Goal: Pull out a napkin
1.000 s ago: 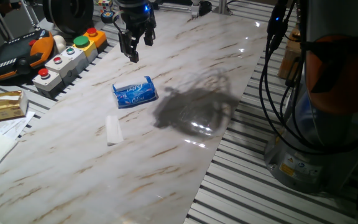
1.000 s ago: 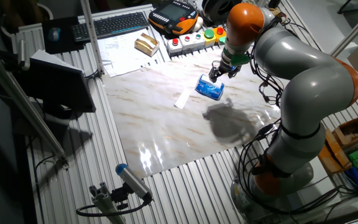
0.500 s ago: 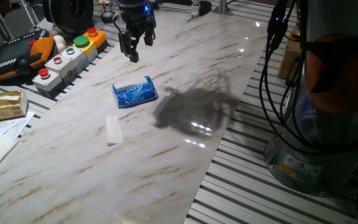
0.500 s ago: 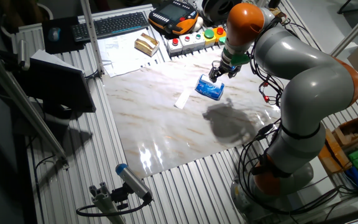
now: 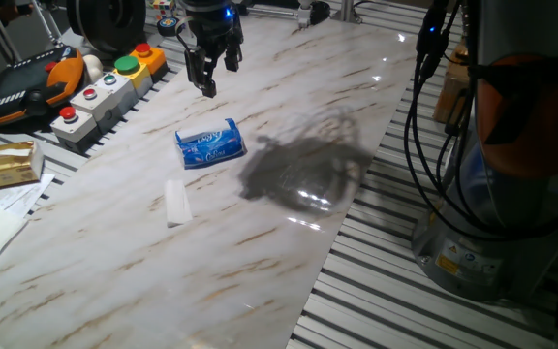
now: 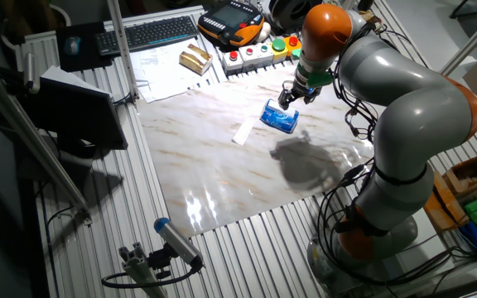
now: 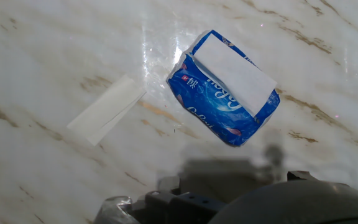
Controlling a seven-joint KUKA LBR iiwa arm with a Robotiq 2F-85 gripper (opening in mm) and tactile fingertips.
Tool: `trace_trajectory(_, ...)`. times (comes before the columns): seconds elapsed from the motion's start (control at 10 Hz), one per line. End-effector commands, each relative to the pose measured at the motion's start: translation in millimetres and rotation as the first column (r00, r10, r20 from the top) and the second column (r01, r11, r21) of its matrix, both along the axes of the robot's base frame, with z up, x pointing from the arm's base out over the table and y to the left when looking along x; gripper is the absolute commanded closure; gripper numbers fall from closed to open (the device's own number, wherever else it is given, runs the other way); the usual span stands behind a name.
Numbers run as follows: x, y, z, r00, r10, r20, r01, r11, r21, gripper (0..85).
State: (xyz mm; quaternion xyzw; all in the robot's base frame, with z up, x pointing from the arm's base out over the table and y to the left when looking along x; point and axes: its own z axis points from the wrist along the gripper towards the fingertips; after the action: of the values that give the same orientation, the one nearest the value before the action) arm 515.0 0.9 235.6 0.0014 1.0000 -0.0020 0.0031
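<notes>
1. I see the two-finger black gripper point(image 5: 216, 73) hanging above the white marble-patterned tabletop point(image 5: 260, 271), its fingers pointing down. The two jaws stand apart with nothing between them.
2. In the other fixed view the gripper point(image 6: 289, 97) sits just over the far edge of the blue plastic tissue packet with white print point(image 6: 279, 117). It does not touch the packet. From the first fixed view it looks raised and set back towards the grey box of coloured push buttons point(image 5: 105, 89).
3. The blue packet point(image 5: 210, 143) lies flat on the marble, turned at an angle, near the middle of the table's width.
4. In the hand view a plain white rectangle lies along the top face of the packet point(image 7: 213, 115). I take this to be the napkin point(image 7: 238, 70), still with the packet. I cannot tell whether it is a loose sheet edge or a flap.
5. A small narrow folded white strip point(image 5: 176, 202) lies on the marble beside the packet, apart from it. In the hand view the strip point(image 7: 106, 109) lies at a slant to the packet's left.
6. The arm's dark shadow point(image 5: 303, 165) falls on the marble just beside the packet, on the side away from the button box.
</notes>
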Motion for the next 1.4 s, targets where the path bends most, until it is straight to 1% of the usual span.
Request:
trace_trajectory(0.0, 0.0, -0.2, 1.2, 0.979, -0.202, 0.007, 0.202, 0.978, -0.043, 84.3)
trace_trajectory(0.3, 0.0, -0.7, 2.5, 0.979, -0.204, 0.006, 0.204, 0.978, -0.044, 84.3)
trace_trajectory(0.4, 0.6, -1.9, -0.1, 0.978, -0.207, 0.005, 0.207, 0.978, -0.025, 84.3)
trace_trajectory(0.6, 3.3, -3.8, -6.7, 0.979, -0.204, 0.012, 0.204, 0.979, -0.020, 84.3)
trace_trajectory(0.9, 9.8, -6.6, -16.5, 0.978, -0.210, 0.015, 0.210, 0.978, -0.012, 84.3)
trace_trajectory(1.1, 12.4, -8.2, -24.3, 0.977, -0.212, 0.020, 0.213, 0.977, -0.007, 84.3)
trace_trajectory(1.3, 15.1, -9.2, -32.6, 0.979, -0.202, 0.032, 0.202, 0.979, -0.013, 84.3)
